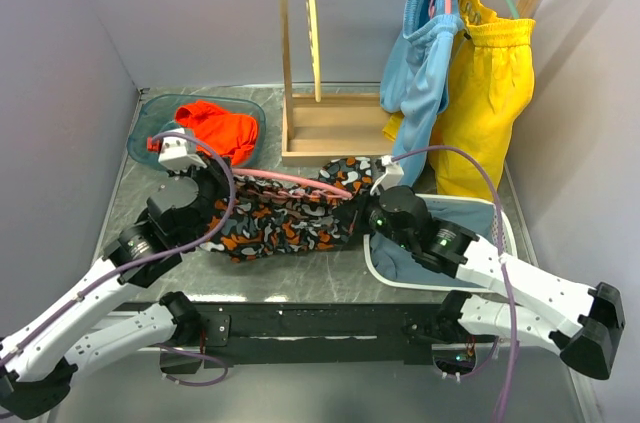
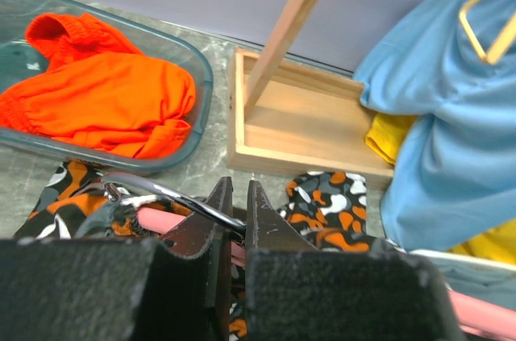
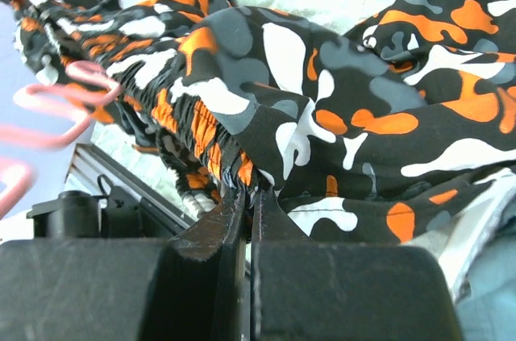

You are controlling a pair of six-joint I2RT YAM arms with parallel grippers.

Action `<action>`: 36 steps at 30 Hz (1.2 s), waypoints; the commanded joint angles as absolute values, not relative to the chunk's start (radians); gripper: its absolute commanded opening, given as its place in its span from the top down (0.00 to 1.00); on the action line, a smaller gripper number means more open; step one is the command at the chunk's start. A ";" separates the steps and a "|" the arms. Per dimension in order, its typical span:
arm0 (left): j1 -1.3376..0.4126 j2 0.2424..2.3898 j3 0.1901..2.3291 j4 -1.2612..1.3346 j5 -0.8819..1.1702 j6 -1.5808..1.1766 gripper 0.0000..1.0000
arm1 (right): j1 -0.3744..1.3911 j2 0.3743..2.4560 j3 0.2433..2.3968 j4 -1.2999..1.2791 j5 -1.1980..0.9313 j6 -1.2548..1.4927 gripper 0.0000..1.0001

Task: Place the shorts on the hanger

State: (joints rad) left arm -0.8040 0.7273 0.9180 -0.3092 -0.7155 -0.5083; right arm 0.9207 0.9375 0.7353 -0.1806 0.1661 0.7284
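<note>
Just in front of the wooden rack (image 1: 335, 133), the shorts (image 1: 280, 218) are held up above the desk (image 1: 300, 278), the hanger (image 1: 290, 180) across them. The left end effector (image 2: 238, 200) pinches its hook; the right end effector (image 3: 248, 200) clamps the shorts' edge. Risk: thin hook pivots in the grip, cloth slips off.

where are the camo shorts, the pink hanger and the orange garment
shorts (image 1: 280, 221): top view, middle of the spread cloth
hanger (image 2: 488, 315): left wrist view, pink bar at lower right
orange garment (image 1: 215, 128): top view, middle of the bunched cloth
</note>
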 commanded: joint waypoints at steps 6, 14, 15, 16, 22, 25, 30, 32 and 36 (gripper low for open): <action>-0.799 0.762 0.931 -0.250 -0.865 -0.491 0.99 | 0.914 0.856 0.894 -0.402 0.219 0.741 1.00; -0.799 0.773 0.922 -0.288 -0.908 -0.531 0.99 | 0.913 0.881 1.052 -0.583 0.337 0.767 1.00; -0.799 0.761 0.919 -0.288 -0.904 -0.531 0.99 | 0.911 0.884 1.080 -0.613 0.366 0.767 1.00; -0.801 0.755 0.914 -0.288 -0.896 -0.529 0.99 | 0.911 0.887 1.094 -0.629 0.376 0.767 1.00; -0.799 0.765 0.905 -0.313 -0.905 -0.541 0.99 | 0.907 0.930 1.203 -0.692 0.381 0.747 1.00; -0.799 0.787 0.925 -0.322 -0.922 -0.551 0.99 | 0.908 0.956 1.268 -0.709 0.351 0.730 1.00; -0.801 0.831 0.979 -0.373 -0.974 -0.598 0.99 | 0.913 1.035 1.400 -0.767 0.299 0.722 1.00; -0.802 0.847 1.002 -0.393 -0.979 -0.612 0.99 | 0.919 1.045 1.431 -0.767 0.281 0.727 1.00; -0.802 0.877 1.034 -0.374 -0.936 -0.609 0.99 | 0.948 1.097 1.526 -0.756 0.265 0.732 1.00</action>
State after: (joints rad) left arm -0.8066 0.8677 0.9623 -0.3878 -0.9062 -0.5995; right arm 0.9260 1.0698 1.4055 -0.7616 0.2779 0.7395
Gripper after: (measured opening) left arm 0.084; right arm 0.031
